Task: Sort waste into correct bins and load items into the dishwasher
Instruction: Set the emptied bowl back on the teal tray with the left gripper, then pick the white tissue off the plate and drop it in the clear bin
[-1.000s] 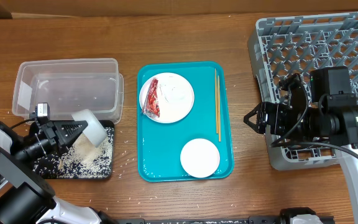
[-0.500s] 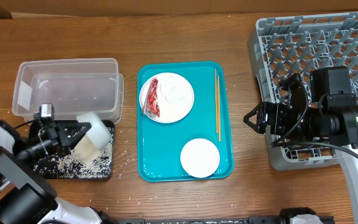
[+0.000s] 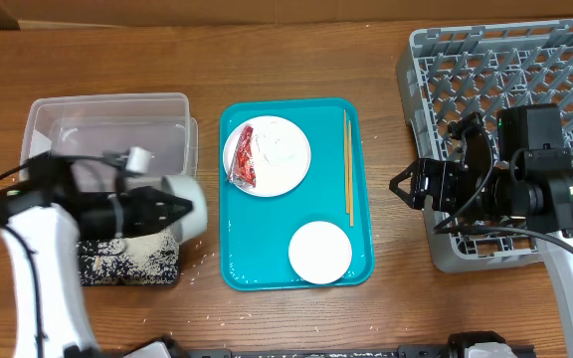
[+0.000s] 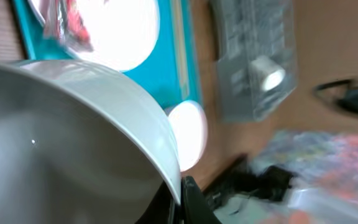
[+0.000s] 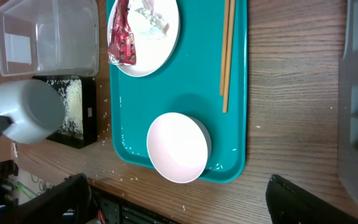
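My left gripper (image 3: 170, 210) is shut on the rim of a white cup (image 3: 188, 206), held on its side between the black tray (image 3: 127, 267) and the teal tray. In the left wrist view the jaws (image 4: 182, 190) pinch the cup's rim (image 4: 104, 112). Rice grains (image 3: 145, 249) lie in the black tray. The clear tub (image 3: 107, 139) stands behind it. A white plate (image 3: 285, 171) carries the red wrapper (image 3: 244, 157) and the tissue wad (image 3: 281, 149). The chopsticks (image 3: 347, 167) and a white bowl (image 3: 319, 252) lie nearby. My right gripper (image 3: 413, 189) is open and empty beside the grey rack (image 3: 505, 70).
The teal serving tray (image 3: 235, 239) sits mid-table and holds the plate, bowl and chopsticks. Stray rice grains dot the wood near its front edge (image 5: 114, 183). The rack fills the back right corner. The right wrist view shows the held cup (image 5: 27, 112) above the black tray (image 5: 73, 109).
My left arm has lifted the cup from over the black tray and swung it right, toward the teal tray. The right arm has not moved.
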`<control>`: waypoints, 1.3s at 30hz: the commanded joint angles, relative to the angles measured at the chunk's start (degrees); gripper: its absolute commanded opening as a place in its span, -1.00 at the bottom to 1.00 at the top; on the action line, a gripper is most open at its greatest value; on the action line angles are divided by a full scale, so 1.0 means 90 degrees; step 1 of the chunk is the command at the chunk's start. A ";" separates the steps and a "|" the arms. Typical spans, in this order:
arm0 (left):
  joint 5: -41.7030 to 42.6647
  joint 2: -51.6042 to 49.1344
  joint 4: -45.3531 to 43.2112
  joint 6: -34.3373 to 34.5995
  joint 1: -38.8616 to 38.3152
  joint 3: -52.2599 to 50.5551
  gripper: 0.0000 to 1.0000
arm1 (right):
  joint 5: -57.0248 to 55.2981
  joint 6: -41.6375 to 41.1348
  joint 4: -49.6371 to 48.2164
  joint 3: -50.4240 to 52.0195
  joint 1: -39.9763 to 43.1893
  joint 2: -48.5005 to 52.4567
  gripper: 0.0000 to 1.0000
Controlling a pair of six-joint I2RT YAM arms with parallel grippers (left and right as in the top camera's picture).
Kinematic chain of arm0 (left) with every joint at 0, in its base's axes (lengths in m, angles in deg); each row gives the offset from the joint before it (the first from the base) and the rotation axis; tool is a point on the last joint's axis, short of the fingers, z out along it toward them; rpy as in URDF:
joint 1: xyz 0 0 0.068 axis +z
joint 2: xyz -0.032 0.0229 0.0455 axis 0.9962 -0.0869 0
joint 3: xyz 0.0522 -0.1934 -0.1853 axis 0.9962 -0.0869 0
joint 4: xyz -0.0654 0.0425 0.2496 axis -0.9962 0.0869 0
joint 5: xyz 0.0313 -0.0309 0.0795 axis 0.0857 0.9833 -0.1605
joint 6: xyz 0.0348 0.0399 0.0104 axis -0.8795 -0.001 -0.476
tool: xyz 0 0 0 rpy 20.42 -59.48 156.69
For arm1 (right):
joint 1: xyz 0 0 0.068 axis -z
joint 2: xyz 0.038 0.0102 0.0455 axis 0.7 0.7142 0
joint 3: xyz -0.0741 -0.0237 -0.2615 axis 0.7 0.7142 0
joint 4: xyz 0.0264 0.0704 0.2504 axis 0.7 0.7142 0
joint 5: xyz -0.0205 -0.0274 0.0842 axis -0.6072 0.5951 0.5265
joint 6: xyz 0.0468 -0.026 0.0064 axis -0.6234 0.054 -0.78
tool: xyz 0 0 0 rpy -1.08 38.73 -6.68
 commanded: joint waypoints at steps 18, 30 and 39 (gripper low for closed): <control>-0.6295 -0.1185 -0.2331 0.5848 -0.6232 -0.0316 -0.67 | -0.0019 0.0024 -0.0073 0.0000 -0.0036 -0.0046 0.91; -0.6445 -0.1202 -0.1773 0.4680 -0.5773 0.1996 0.22 | -0.0022 0.0024 -0.0070 0.0000 -0.0036 -0.0046 0.98; -0.6404 -0.2222 -0.3177 0.4206 -0.5180 0.2144 0.17 | -0.0022 0.0024 -0.0070 0.0000 -0.0036 -0.0046 0.99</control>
